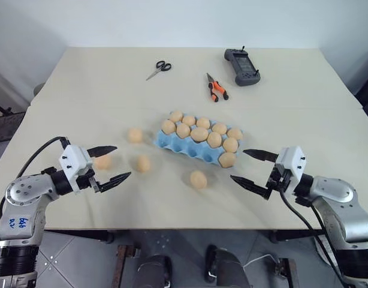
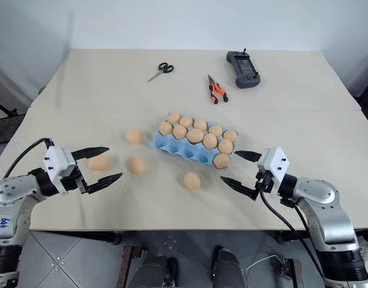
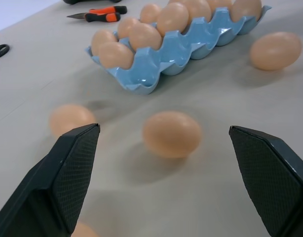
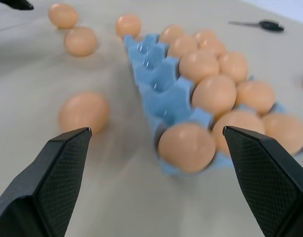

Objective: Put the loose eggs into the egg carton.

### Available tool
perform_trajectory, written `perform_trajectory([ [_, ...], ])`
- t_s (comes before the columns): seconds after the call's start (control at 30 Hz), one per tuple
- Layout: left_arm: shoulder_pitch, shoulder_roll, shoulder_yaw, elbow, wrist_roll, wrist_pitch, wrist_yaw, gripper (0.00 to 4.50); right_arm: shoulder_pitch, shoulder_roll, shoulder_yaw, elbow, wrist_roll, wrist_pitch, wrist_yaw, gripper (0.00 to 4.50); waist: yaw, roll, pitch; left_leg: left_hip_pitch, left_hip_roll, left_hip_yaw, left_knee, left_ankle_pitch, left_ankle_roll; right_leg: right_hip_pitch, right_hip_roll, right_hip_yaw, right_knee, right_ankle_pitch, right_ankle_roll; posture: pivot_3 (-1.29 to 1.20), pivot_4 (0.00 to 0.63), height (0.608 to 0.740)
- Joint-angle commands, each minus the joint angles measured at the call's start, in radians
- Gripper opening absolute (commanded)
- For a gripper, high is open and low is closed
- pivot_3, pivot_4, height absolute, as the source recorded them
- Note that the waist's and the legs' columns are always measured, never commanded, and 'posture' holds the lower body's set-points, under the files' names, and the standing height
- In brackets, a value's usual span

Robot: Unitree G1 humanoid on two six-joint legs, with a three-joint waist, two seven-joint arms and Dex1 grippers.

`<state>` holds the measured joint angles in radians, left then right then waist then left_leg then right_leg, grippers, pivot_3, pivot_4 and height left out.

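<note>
Centre of the head view: light blue moulded egg carton lying at a slant on the pale beige table, far rows filled with smooth tan-orange eggs. Ten or so seated in the cups, counting the one at the carton's lower right corner. Near row, towards the lower left of the carton, showing several bare blue cups.

Four loose eggs on the table, all left of or below the carton. One just left of the carton's left end. One lower, left of centre. One below the carton, near the middle of the frame. One far left, seen between the black fingers of the left gripper, not touched.

Left gripper at lower left, fingers spread wide, nothing held, pointing level towards the centre. In its wrist view, a loose egg lying on the table beyond the two finger pads.

Right gripper at lower right, fingers likewise wide apart and empty, hovering just right of the carton's corner.

Upper part of the frame: black-handled scissors, orange-handled pliers and a dark grey handheld controller, well apart from the carton.
</note>
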<state>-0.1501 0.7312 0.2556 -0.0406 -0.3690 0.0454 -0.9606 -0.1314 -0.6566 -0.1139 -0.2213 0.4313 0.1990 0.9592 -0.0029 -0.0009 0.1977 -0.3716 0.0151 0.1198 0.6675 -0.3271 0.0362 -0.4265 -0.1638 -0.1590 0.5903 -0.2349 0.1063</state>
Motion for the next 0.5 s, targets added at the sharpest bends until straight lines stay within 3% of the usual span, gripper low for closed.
perform_trajectory([
  [0.03,-0.007,0.006,0.001,-0.033,-0.002,-0.001,0.008,4.47,0.001,0.0,-0.021,-0.034,0.022,-0.002,-0.007,4.5,-0.003,0.0,0.0,0.0,0.0,0.0,0.0,0.0,0.0,0.0,0.0,0.0,0.0,0.0,0.0,0.0,0.15,0.74],
  [0.33,-0.006,0.012,-0.046,-0.03,-0.026,-0.028,-0.101,4.47,0.107,-0.06,-0.057,-0.08,0.034,-0.006,0.051,4.5,0.007,0.0,0.0,0.0,0.0,0.0,0.001,-0.001,0.001,0.0,0.0,0.0,0.0,0.001,0.0,0.0,0.15,0.74],
  [0.5,-0.006,0.016,-0.087,-0.011,-0.006,-0.085,-0.18,4.47,0.117,-0.072,0.002,-0.112,-0.003,-0.01,0.051,4.5,0.0,0.0,0.0,0.0,0.0,0.001,0.001,-0.002,0.002,0.0,0.0,0.0,-0.001,0.001,0.0,0.0,0.15,0.74],
])
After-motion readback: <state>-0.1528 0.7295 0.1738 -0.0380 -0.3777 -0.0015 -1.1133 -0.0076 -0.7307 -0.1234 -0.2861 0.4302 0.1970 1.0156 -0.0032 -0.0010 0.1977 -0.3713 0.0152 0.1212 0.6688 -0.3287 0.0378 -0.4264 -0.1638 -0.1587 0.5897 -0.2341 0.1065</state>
